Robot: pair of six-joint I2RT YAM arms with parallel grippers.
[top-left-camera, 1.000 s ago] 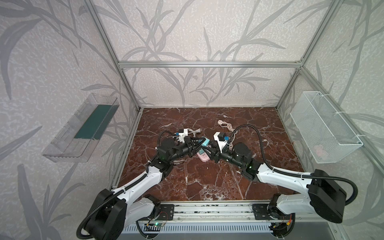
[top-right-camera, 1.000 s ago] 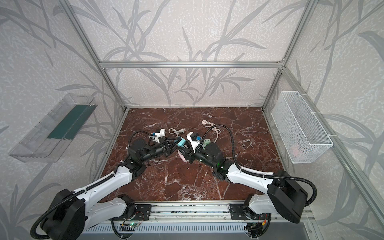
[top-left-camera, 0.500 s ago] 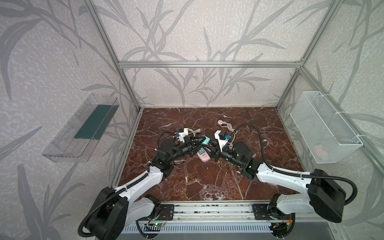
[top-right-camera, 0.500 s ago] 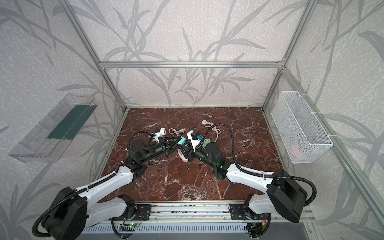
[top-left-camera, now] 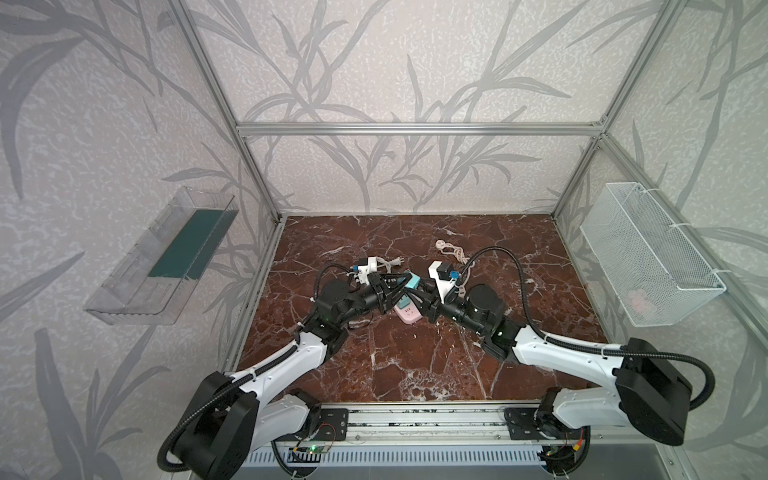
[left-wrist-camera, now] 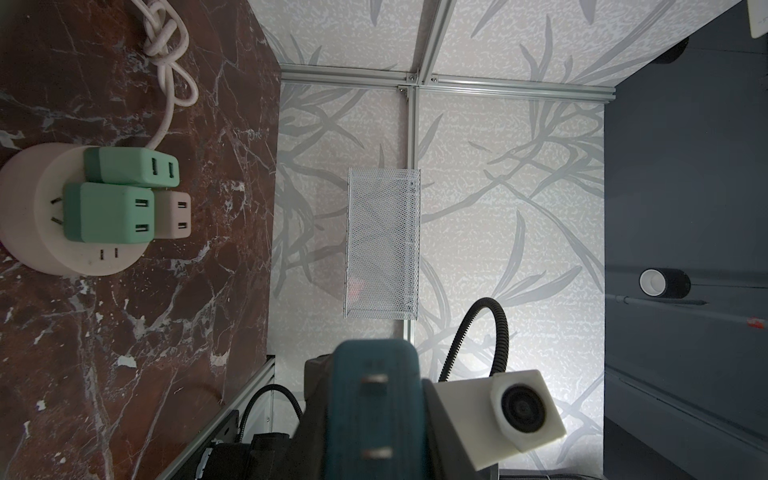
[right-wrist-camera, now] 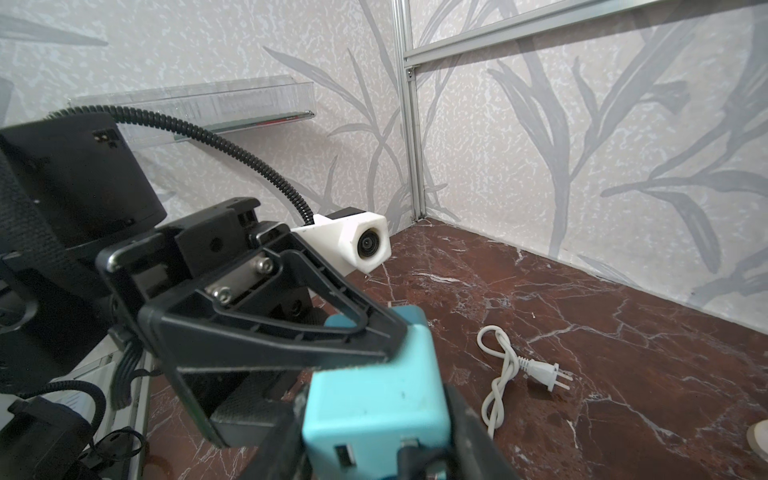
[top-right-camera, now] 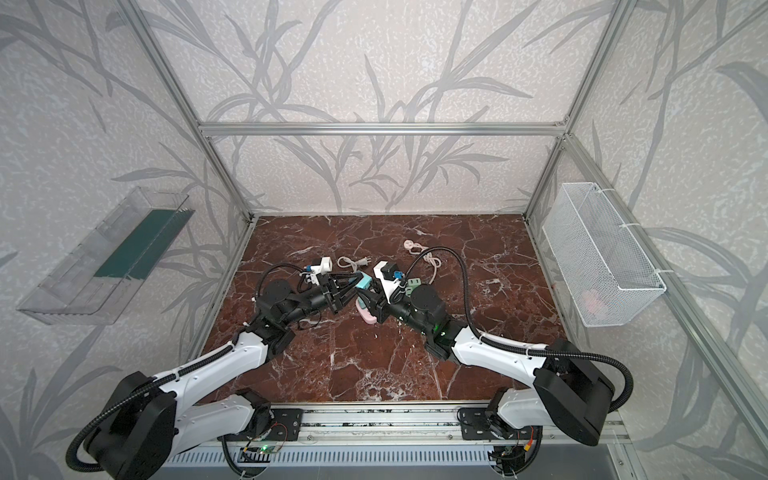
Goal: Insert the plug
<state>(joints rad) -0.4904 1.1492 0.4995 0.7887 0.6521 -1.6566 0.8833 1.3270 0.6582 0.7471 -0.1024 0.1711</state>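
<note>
The plug (top-left-camera: pixel 411 281) (top-right-camera: pixel 361 283) is a light-blue cube adapter with two flat prongs, held above the table's middle where the two arms meet. My left gripper (left-wrist-camera: pixel 376 432) is shut on the plug (left-wrist-camera: pixel 374 399), with the prongs facing its camera. My right gripper (right-wrist-camera: pixel 376 440) has a finger against each side of the plug (right-wrist-camera: pixel 374 395), and one left finger (right-wrist-camera: pixel 291 332) lies over its top edge. A pink power strip (top-left-camera: pixel 405 313) (top-right-camera: pixel 368 316) lies flat on the marble just below them.
A round white socket hub (left-wrist-camera: pixel 25 199) carrying green adapters (top-right-camera: pixel 413 283) sits behind the right wrist, trailing a knotted white cord (top-left-camera: pixel 453 251). A white cable with a two-pin plug (right-wrist-camera: pixel 536 370) lies further back. A wire basket (top-left-camera: pixel 648 253) and a clear shelf (top-left-camera: pixel 166 257) hang on the side walls.
The right gripper's jaws have drawn in around the light-blue plug. Both arms stay almost where they were, and the left grip is unchanged.
</note>
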